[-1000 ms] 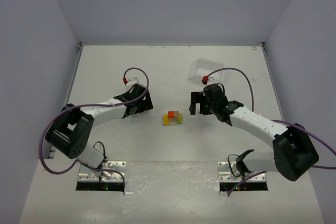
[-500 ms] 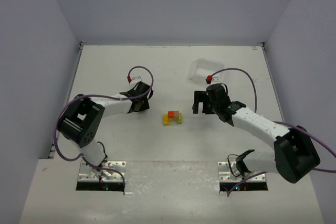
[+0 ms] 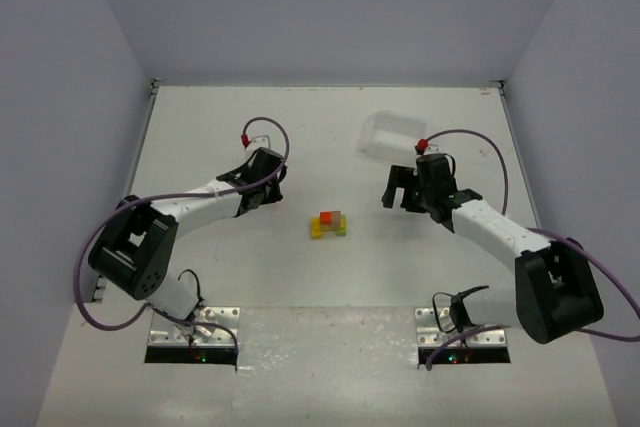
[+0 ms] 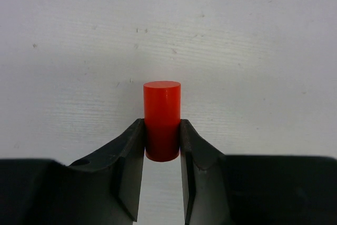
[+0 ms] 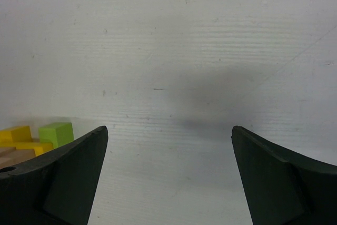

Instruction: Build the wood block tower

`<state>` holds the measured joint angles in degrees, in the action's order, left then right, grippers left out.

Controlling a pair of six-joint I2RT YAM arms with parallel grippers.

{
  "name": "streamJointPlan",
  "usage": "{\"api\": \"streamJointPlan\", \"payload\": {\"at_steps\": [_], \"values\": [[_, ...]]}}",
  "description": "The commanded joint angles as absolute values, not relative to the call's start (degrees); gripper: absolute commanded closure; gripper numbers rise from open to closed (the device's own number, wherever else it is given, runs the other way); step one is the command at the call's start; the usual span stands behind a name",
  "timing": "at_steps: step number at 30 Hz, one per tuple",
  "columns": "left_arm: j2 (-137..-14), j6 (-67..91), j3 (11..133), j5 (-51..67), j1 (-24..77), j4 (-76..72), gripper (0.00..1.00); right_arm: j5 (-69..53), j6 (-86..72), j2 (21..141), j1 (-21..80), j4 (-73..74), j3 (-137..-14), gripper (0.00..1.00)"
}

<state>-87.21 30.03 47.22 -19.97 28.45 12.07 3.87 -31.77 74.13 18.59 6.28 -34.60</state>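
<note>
Jaws of the left gripper (image 4: 162,124) are pressed against both sides of a small red cylinder (image 4: 162,98) and are narrowed to its width. The cylinder's far half sticks out past the fingertips. Whether it rests on the white table (image 4: 247,35) or hangs just above it cannot be told, and only bare tabletop shows beyond it. The right gripper (image 5: 168,130) has its jaws spread wide with nothing between them, only table surface and a soft shadow. Just outside its left finger, low in the wrist view, sits the edge of the wood block tower (image 5: 55,133), showing green, yellow and plain brown blocks. From above, the tower (image 3: 328,224) stands between the two grippers and a little nearer the arm bases than either. It is apart from both and topped with an orange-red block. A clear plastic tray (image 3: 388,134) lies beyond the right gripper, on the far side from the tower.
</note>
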Motion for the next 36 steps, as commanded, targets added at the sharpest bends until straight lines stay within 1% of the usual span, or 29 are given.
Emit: {"api": "streamJointPlan", "payload": {"at_steps": [1,3,5,6,9,12,14,17,18,20,23,27,32,36], "values": [[-77.81,22.86,45.38,-16.21,28.38,5.09,1.0,0.26,-29.47,73.46,17.93,0.52,-33.81,0.01],[-72.84,19.77,42.65,-11.79,28.39,-0.08,1.0,0.26,-27.98,72.85,17.93,-1.93,-33.55,0.01],[-71.04,18.82,40.59,-7.98,28.54,-4.54,1.0,-0.02,-27.29,72.52,17.93,-2.31,-33.5,0.01],[-68.01,17.12,38.43,-3.41,28.8,-7.64,1.0,-1.15,-26.05,72.21,17.93,-2.78,-33.55,0.01],[-64.05,14.62,33.15,4.82,29.23,-15.68,1.0,-5.38,-24.42,72.01,17.94,-2.75,-35.09,0.01],[-60.09,11.14,28.21,17.15,30.04,-23.27,1.0,-13.98,-22.79,72.33,18.02,-1.61,-38.67,0.01],[-59.66,8.8,27.06,25.22,30.13,-26.91,1.0,-22.29,-21.73,72.13,18.05,-2.05,-40.08,0.01],[-60.87,5.23,27.04,34.79,30.65,-28.63,1.0,-33.88,-18.9,70.58,19.05,-2.63,-41.94,0.01],[-61.61,4.07,27.11,37.03,30.84,-28.7,1.0,-36.29,-16.89,69.55,19.94,-2.31,-42.72,0.01],[-62.53,2.7,27.32,41.91,31.32,-28.74,1.0,-36.97,-12.8,67.7,24.5,-0.42,-44.55,0.01],[-62.54,1.09,27.17,43.25,32.38,-28.82,1.0,-32.16,-9.25,66.46,30.9,2.72,-48.13,0.01],[-61.54,0.79,27.07,43.6,33.64,-29.44,1.0,-34.36,-16.19,68.48,32.26,2.23,-51.73,0.01],[-60.54,0.7,26.98,43.0,34.1,-29.21,1.0,-39.46,-21.88,71.28,32.34,3.94,-54.97,0.14],[-59.52,1.05,26.55,42.11,34.19,-29.52,1.0,-38.96,-23.36,72.24,32.78,6.47,-55.99,0.21]]}}
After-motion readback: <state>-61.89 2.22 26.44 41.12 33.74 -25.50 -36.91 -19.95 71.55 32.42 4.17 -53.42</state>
